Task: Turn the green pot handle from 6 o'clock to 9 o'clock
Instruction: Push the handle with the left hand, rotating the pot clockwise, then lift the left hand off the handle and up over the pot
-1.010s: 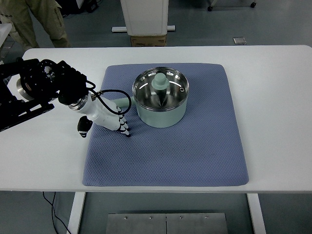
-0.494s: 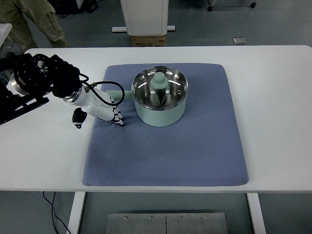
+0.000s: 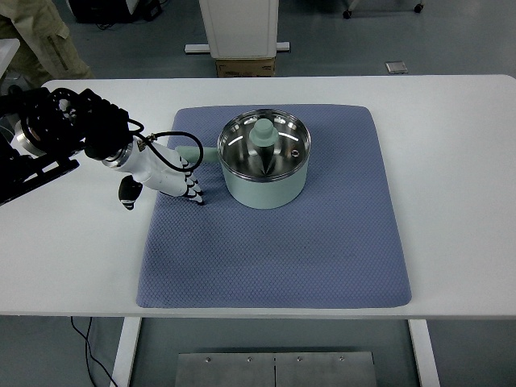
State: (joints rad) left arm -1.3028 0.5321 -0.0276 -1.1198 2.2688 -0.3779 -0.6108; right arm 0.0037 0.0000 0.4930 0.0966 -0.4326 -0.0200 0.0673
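1. The left hand (image 3: 171,176) reaches in from the left edge on a black arm, its white palm angled down over the left border of the blue mat (image 3: 274,258).
2. Its fingers (image 3: 194,192) lie close together, slightly curled, black tips pointing down onto the mat; they grip nothing.
3. A black thumb hangs off the hand's left side, over the white table (image 3: 451,161) just outside the mat.
4. A black cable (image 3: 165,143) loops over the back of the wrist.
5. Just beyond the hand, on its far side, the pale green handle (image 3: 198,153) of the pot runs out to the left. The knuckles sit just beside it or against it; contact cannot be made out.
6. To the hand's right the handle joins the green pot (image 3: 265,185), which stands upright on the upper middle of the mat.
7. A steel-rimmed glass lid (image 3: 286,145) with a green knob (image 3: 263,132) closes the pot.
8. Past the pot, away from the hand, the mat is bare cloth down to its near edge.
9. Beyond the table's far edge, behind the pot, stands a white pedestal (image 3: 239,24) with a cardboard box (image 3: 245,67) at its foot.
10. At the top left corner, beyond the arm, a person's trouser leg (image 3: 40,36) shows.
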